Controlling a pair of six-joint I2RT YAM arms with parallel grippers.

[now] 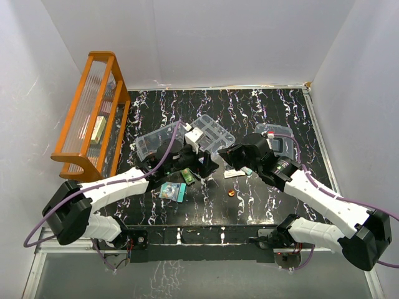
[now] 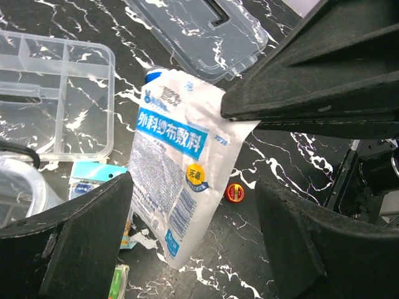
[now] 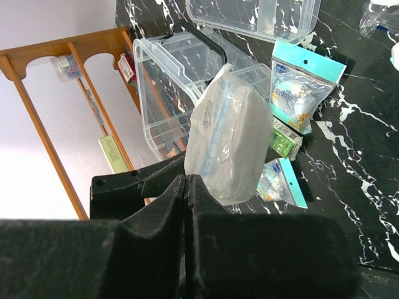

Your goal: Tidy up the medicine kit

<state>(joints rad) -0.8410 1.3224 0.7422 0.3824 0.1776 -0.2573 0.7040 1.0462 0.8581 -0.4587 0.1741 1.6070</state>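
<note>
Closest to my left wrist camera, the left gripper (image 2: 194,182) has its fingers spread wide, one on either side of a white pouch (image 2: 177,168). As far as I can see they touch nothing. The right gripper (image 3: 187,179) has its fingers pressed together on the pouch's upper corner, and the pouch hangs from them above the table (image 1: 262,106).

The biggest thing out there is the orange rack (image 1: 87,118) at the left edge. Near it, left of centre, sits the clear box (image 1: 153,142). The divided tray (image 1: 215,132) lies just behind the two grippers. The lid (image 1: 274,138) lies to the right of the tray, behind the right arm. Beside the left arm's wrist I see a teal packet (image 1: 173,192) and a small green carton (image 1: 187,177). A small red disc (image 1: 232,192) lies alone between the arms.
</note>
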